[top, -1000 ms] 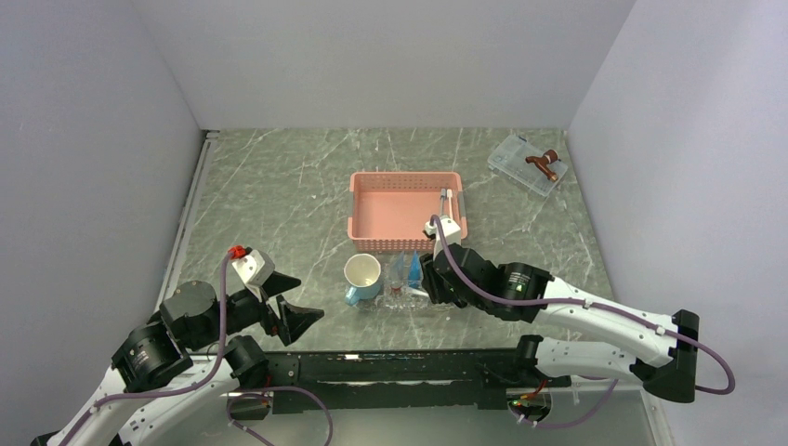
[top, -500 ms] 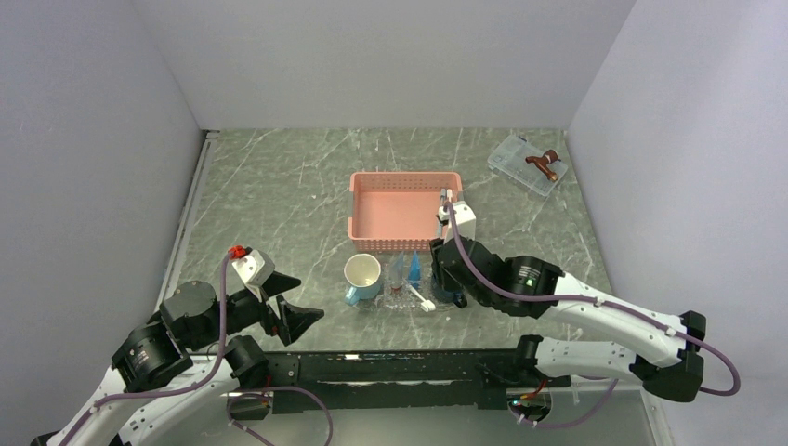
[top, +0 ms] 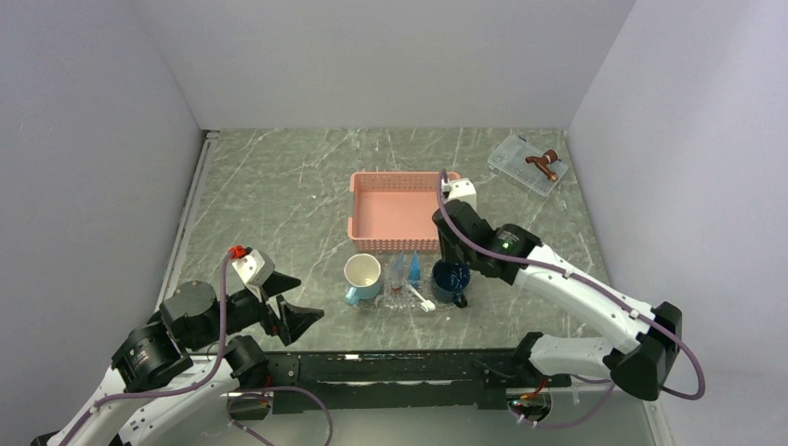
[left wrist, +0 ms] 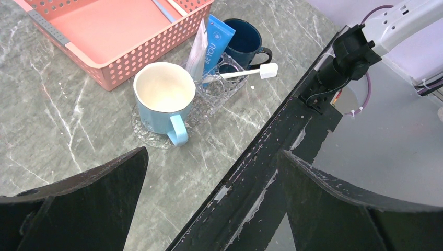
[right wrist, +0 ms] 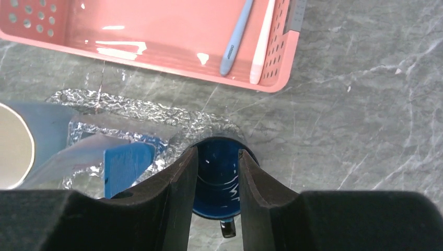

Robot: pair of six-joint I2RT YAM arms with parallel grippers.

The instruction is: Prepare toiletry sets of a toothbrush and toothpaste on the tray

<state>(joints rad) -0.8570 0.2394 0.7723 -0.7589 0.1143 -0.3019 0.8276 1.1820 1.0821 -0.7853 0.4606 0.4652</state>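
Hovering over the dark blue ceramic mug (right wrist: 217,180), the right end effector (right wrist: 216,154) stood slightly parted, gripping nothing, while the left end effector (left wrist: 211,152) gaped wide, empty.

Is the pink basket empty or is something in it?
Not empty: a grey-blue toothbrush and a white toothbrush lie along the pink basket's right side.

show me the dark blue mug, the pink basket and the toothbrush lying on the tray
dark blue mug (left wrist: 243,34): left wrist view, inside of the cup
pink basket (top: 390,212): top view, bare floor
toothbrush (left wrist: 241,73): left wrist view, middle of the handle
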